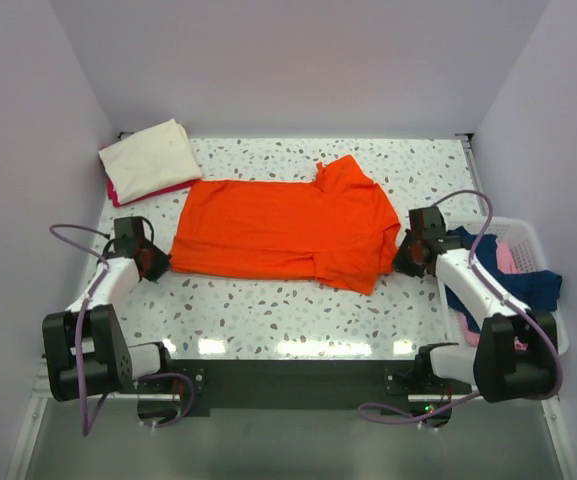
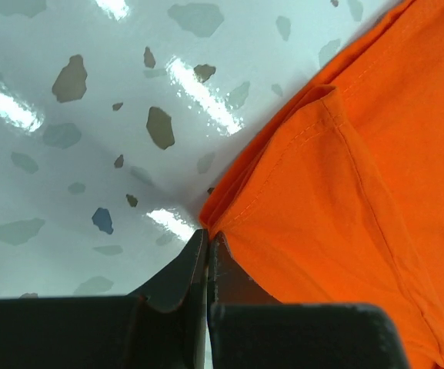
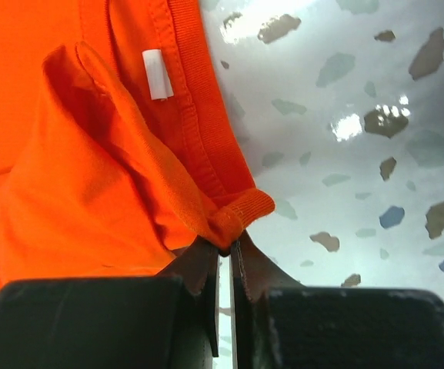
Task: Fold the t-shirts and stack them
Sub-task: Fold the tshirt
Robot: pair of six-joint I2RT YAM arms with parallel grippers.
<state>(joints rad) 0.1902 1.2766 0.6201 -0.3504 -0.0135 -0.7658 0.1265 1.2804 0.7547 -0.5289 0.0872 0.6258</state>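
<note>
On white speckled table (image 1: 268, 310), centre: bright orange soft cloth t-shirt (image 1: 278, 235), partly folded (rumpled at 1 o'clock)
Left gripper (image 1: 156, 262): clamped on its 9 o'clock corner
Right gripper (image 1: 408, 258): clamped on ribbed edge, 3 o'clock

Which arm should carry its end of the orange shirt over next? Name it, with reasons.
Left, probably. The left gripper is shut on a flat hem corner of the orange shirt, free to swing across; the right gripper pinches its bunched collar, better kept as anchor.
</note>
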